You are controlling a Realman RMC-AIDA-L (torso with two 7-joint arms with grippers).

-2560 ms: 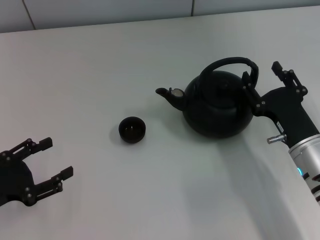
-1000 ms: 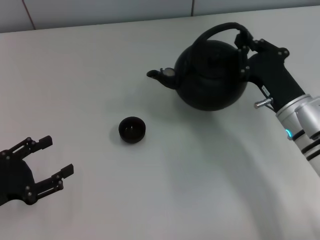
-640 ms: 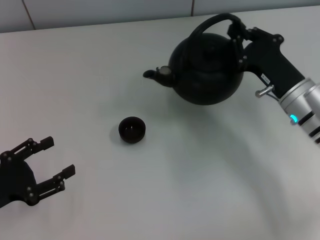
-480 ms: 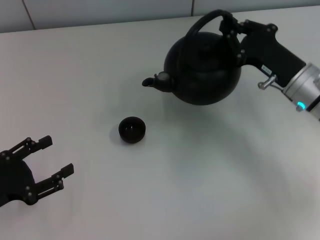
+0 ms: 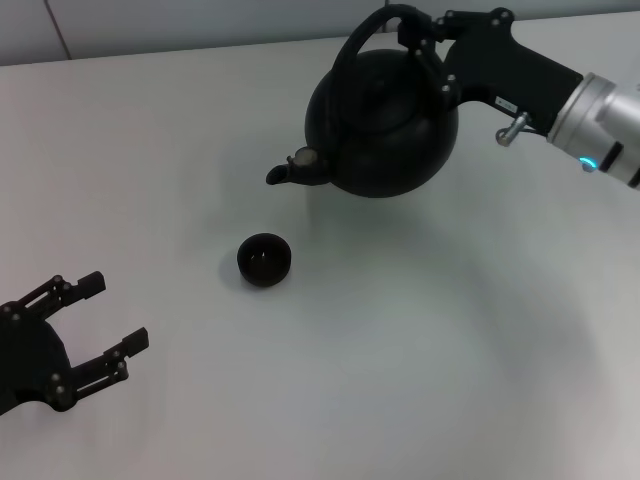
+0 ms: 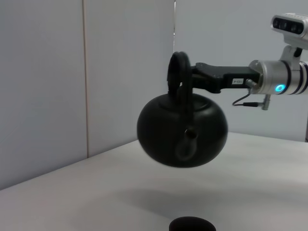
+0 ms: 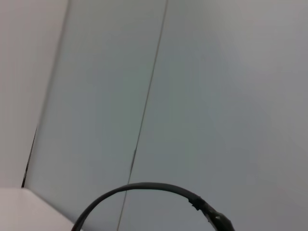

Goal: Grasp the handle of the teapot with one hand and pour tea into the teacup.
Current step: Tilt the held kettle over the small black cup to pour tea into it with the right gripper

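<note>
The round matte-black teapot (image 5: 380, 125) hangs in the air above the white table, its short spout (image 5: 285, 172) pointing left and slightly down. My right gripper (image 5: 425, 35) is shut on the arched handle (image 5: 358, 40) at its right end. In the left wrist view the teapot (image 6: 182, 136) floats clear of the table with the handle (image 6: 178, 72) above it. The small black teacup (image 5: 264, 259) sits on the table below and left of the spout, apart from it; its rim (image 6: 191, 224) shows in the left wrist view. My left gripper (image 5: 95, 325) rests open at the near left. The right wrist view shows only the handle (image 7: 144, 188).
The white table (image 5: 400, 380) stretches around the cup, and a grey wall (image 5: 200, 20) runs along its far edge. The teapot's shadow (image 6: 159, 199) falls on the table behind the cup.
The right gripper has lifted the teapot off the table and carried it left toward the cup, with the spout dipping lower. The left arm has stayed still.
</note>
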